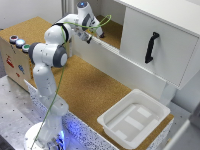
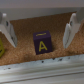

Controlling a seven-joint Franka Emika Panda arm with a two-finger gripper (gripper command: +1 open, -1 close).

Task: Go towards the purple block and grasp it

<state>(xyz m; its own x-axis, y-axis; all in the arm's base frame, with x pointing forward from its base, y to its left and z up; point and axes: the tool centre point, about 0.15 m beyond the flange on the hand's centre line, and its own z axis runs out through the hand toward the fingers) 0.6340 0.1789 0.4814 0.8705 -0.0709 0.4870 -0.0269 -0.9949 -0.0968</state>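
Note:
In the wrist view a dark purple block [image 2: 43, 43] with a yellow letter A on its face sits on the cork surface. My gripper [image 2: 38, 31] is open, with one white finger [image 2: 8, 31] on each side of the block and clear gaps between. In the exterior view the gripper [image 1: 100, 34] reaches into the open white cabinet shelf [image 1: 111, 31] at the back; the block is hidden there by the arm.
A yellow-green object [image 2: 2, 51] shows at the edge of the wrist view beside one finger. A white ledge [image 2: 45, 70] runs in front of the block. A white bin [image 1: 134, 118] sits on the cork table [image 1: 90, 85]. The cabinet door with a black handle [image 1: 151, 47] hangs at the exterior view's right.

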